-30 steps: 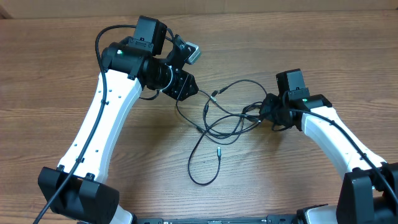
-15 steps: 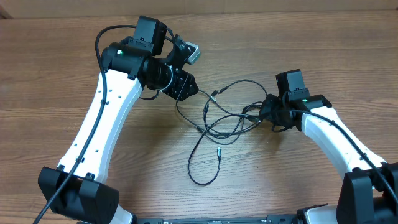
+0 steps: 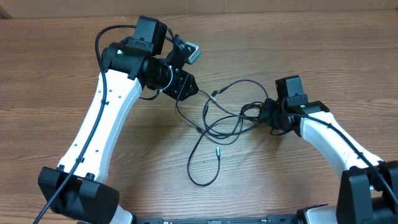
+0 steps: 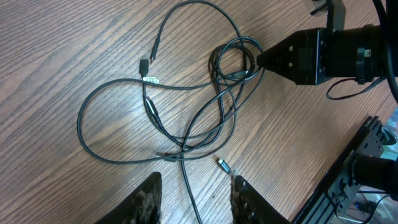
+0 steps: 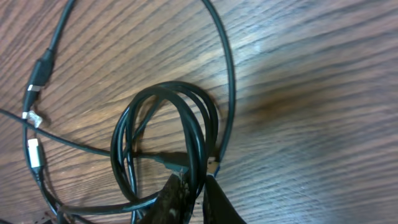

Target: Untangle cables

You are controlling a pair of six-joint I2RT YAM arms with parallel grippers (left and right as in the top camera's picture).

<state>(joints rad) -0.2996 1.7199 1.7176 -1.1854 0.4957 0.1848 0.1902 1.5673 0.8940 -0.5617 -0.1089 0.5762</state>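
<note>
On the bench [image 3: 62, 74], the cables [image 3: 224, 118] sprawl between our two arms, their long axis running from the left hand [image 4: 198, 205] across to the right hand [image 5: 194, 198]. The right hand is nearer. It sits at the tangle's right end, pressed together and pinching the small coil [image 5: 200, 140]. The left hand hangs spread above the left loops, and one strand passes untouched far below its fingers [image 4: 149, 199]. We judge the pull should go rightward, though the crossings mid-tangle may snag.

- Overhead: far above the cables [image 3: 225, 118], facing down at a slant.
- Left wrist: nearer the cables, tilted down, whole tangle visible.
- Right wrist: very close above the cables' bunched loop [image 5: 205, 130], which all views share.
</note>
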